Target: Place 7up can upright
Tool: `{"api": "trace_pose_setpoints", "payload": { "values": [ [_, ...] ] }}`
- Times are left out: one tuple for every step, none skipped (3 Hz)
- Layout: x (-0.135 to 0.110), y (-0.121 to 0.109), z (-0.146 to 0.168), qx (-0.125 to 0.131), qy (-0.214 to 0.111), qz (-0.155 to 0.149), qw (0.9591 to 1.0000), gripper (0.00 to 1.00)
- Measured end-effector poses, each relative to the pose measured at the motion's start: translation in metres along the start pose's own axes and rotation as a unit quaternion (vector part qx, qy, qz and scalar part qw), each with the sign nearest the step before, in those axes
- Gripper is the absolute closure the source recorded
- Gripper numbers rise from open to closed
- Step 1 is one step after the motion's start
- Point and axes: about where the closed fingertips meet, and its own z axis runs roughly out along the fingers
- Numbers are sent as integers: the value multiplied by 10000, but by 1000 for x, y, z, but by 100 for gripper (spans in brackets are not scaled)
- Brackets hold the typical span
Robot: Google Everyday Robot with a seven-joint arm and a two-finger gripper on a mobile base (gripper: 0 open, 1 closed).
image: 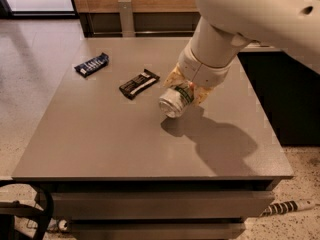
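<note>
table (100,149) edge comes first, its grey top resting on a dark base, with a black loop (48,204) at the lower left corner and a striped tube (285,207) lying on the speckled floor at the lower right.

further in, a broad shadow (220,144) spreads over the right half of the top. just beyond its left tip is the can (175,103), right of the table's centre. it is not upright. its long axis slants, with the silver end aimed down, left and towards the camera, and the other end running up and back into the gripper (186,90). green print shows on its side. it seems to hang just clear of the top, though that gap is hard to judge.

the gripper is clamped on the can, its yellowish fingers (202,92) pressed on either side of the body. the white arm (215,49) comes down to it from the upper right.

left of the can, apart from it, a dark bar (139,83) lies flat. farther left and back, a blue pack (92,64) lies flat too. behind the table stands a wood-panelled wall.
</note>
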Motion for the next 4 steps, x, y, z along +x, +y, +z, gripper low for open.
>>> {"api": "trace_pose_setpoints", "payload": {
  "values": [
    [-16,0,-16,-552,-458,-176,9973,100],
    [-31,-1,-30,-1151,-922,-448,9881,100],
    [-48,-5,-50,-1956,-1542,-977,9635,100],
    [-56,-5,-61,-2337,-1877,-1393,9438,100]
  ]
}}
